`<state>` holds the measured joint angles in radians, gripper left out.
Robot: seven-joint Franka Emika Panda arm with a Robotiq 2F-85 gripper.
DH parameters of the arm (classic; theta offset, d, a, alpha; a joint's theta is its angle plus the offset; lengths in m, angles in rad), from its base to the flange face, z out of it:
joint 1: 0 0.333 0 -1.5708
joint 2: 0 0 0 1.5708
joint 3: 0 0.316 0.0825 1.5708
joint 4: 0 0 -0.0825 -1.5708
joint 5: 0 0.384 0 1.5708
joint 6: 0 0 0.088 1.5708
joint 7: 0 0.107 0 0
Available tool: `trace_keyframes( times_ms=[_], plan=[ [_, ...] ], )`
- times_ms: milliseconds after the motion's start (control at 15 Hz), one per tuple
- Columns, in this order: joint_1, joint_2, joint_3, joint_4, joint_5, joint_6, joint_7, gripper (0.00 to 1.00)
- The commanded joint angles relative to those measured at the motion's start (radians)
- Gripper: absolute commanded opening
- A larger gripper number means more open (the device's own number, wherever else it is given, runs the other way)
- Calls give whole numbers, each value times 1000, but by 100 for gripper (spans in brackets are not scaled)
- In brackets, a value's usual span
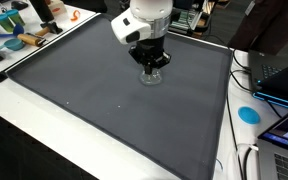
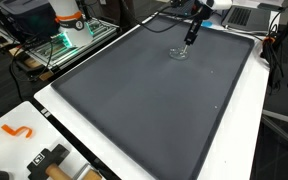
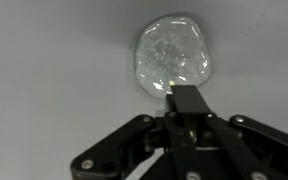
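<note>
Claw [image 1: 152, 66] points straight down from the wrist, which hangs upright over the far part of the dark mat [image 1: 104, 105] on the white counter [image 1: 24, 135]. The last white links of the arm show in both exterior views; they come in from the far edge, and the black claw [image 2: 188, 40] hangs below them. Under it a low clear blob lies on the mat, near the far edge and well apart from everything else. In the wrist view I look down onto the clear blob [image 3: 172, 55]. The claw [image 3: 185, 95] has its fingers drawn together at the edge nearest the camera and holds a thin, pale stick that reaches down to the blob. A blue disc [image 1: 248, 114] lies on the counter off the mat.
</note>
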<state>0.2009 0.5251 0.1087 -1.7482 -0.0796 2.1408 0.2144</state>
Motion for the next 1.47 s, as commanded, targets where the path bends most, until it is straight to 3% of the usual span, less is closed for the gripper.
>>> trace_keyframes(
  times_ms=[0, 1400],
  plan=[
    [7, 28, -10, 23, 20, -34, 4, 3],
    [8, -54, -10, 9, 28, -60, 15, 3]
  ],
)
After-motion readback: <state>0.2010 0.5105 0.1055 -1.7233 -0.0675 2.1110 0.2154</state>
